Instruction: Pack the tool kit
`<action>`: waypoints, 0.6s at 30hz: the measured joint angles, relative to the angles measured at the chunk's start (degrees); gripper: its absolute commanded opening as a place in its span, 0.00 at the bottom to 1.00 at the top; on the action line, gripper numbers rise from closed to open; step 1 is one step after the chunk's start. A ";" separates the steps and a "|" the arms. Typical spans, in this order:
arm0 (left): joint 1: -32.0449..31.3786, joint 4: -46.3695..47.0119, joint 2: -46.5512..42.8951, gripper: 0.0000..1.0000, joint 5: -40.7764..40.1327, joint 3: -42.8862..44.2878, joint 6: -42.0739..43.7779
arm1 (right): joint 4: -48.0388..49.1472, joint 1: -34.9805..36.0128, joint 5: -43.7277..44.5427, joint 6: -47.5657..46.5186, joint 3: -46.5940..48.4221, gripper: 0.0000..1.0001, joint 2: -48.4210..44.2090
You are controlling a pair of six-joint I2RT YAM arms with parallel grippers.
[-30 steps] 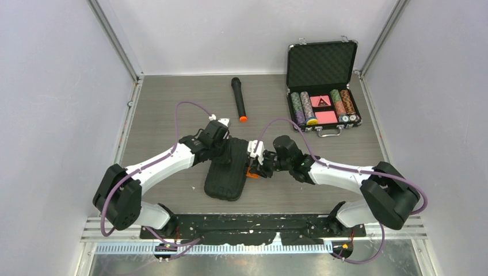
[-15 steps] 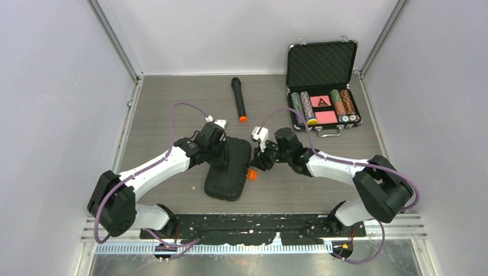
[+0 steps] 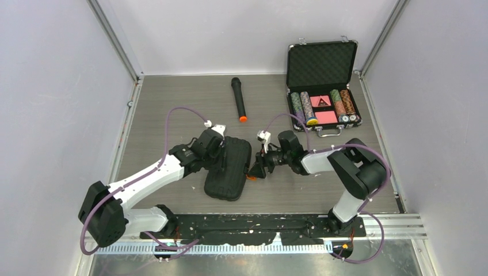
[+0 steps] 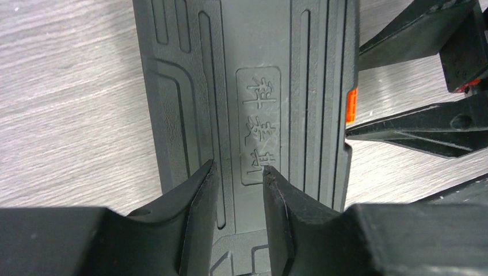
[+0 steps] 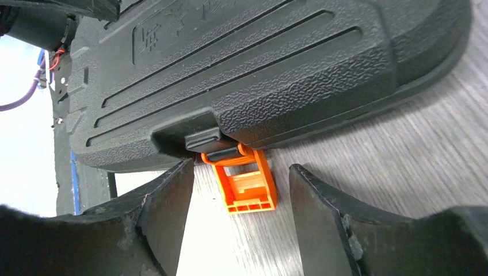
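The tool kit (image 3: 229,168) lies shut on the table, a flat black ribbed case. Its orange latch (image 3: 251,177) hangs unfastened from the right edge and lies flat on the wood. My left gripper (image 3: 221,150) hovers over the lid, jaws a little apart with nothing between them; in the left wrist view the left gripper (image 4: 237,169) sits above the embossed panel of the tool kit (image 4: 253,69). My right gripper (image 3: 257,169) is low beside the case. In the right wrist view the right gripper (image 5: 241,172) stands open astride the latch (image 5: 246,187), fingers clear of it.
A black microphone (image 3: 238,99) with an orange end lies at the back centre. An open metal-edged case (image 3: 322,63) of poker chips stands at the back right. Grey walls close in on both sides.
My right gripper has opened wide and now straddles the latch, its arm folding in toward the case. The left gripper has opened slightly and shifted a little on the lid.
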 measured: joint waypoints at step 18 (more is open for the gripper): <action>-0.96 1.75 4.24 0.36 -1.49 -0.59 -0.70 | -10.73 -0.48 -9.55 -6.40 9.57 0.60 7.48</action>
